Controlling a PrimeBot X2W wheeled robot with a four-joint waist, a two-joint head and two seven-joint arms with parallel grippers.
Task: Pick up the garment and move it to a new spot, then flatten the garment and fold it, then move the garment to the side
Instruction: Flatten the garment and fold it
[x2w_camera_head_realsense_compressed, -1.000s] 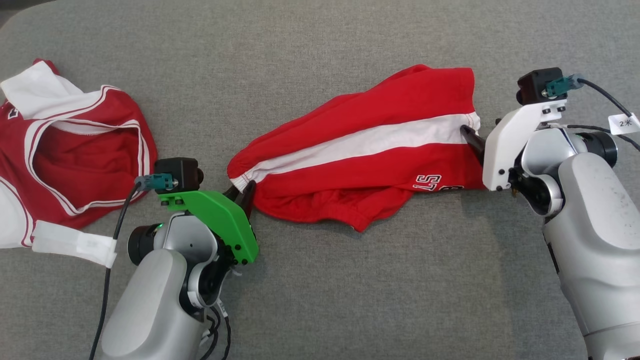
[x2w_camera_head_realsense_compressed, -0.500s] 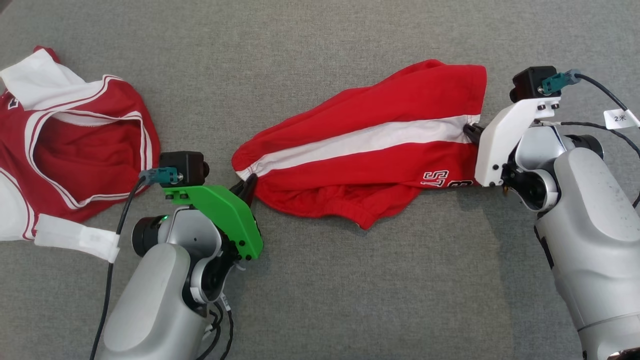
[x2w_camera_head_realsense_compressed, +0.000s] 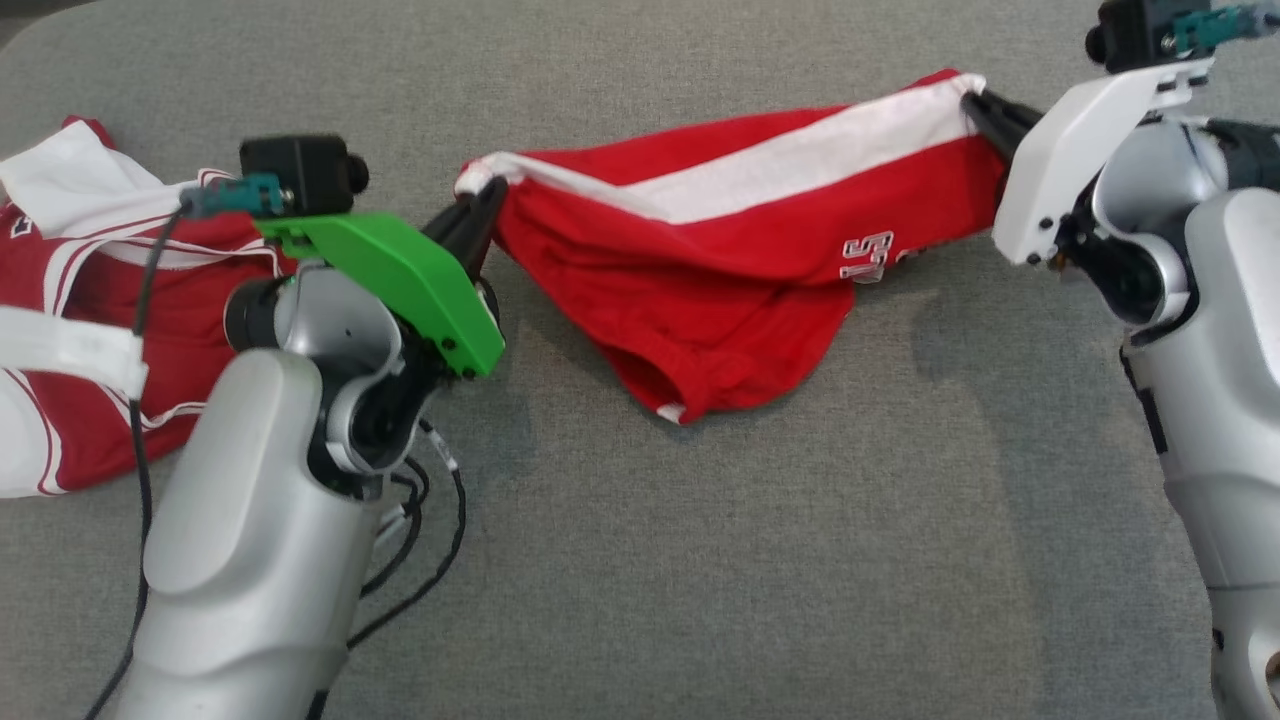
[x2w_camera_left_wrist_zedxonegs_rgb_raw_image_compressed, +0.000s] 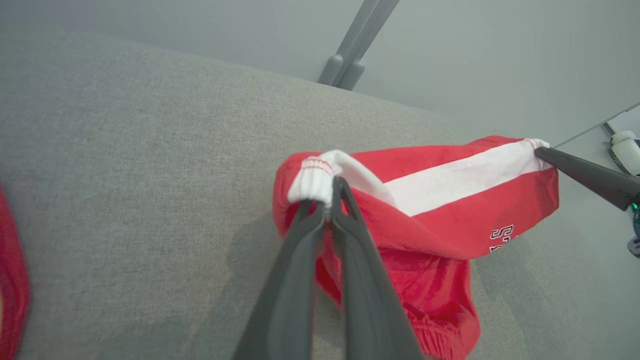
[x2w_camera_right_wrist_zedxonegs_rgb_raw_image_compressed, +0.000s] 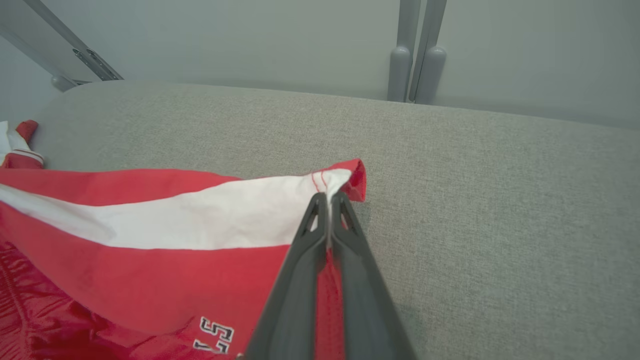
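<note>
Shorts (x2w_camera_head_realsense_compressed: 740, 270), red with a white side stripe, hang stretched between our two grippers above the grey padded surface (x2w_camera_head_realsense_compressed: 700, 580). Our left gripper (x2w_camera_head_realsense_compressed: 488, 195) is pressed together on the white cuff at one end. Our right gripper (x2w_camera_head_realsense_compressed: 972, 102) pinches the hem at the stripe's other end. The lower folds sag toward the surface, and we cannot quite tell whether they touch it. A red-and-white jersey (x2w_camera_head_realsense_compressed: 70, 310) lies well apart at our far left.
</note>
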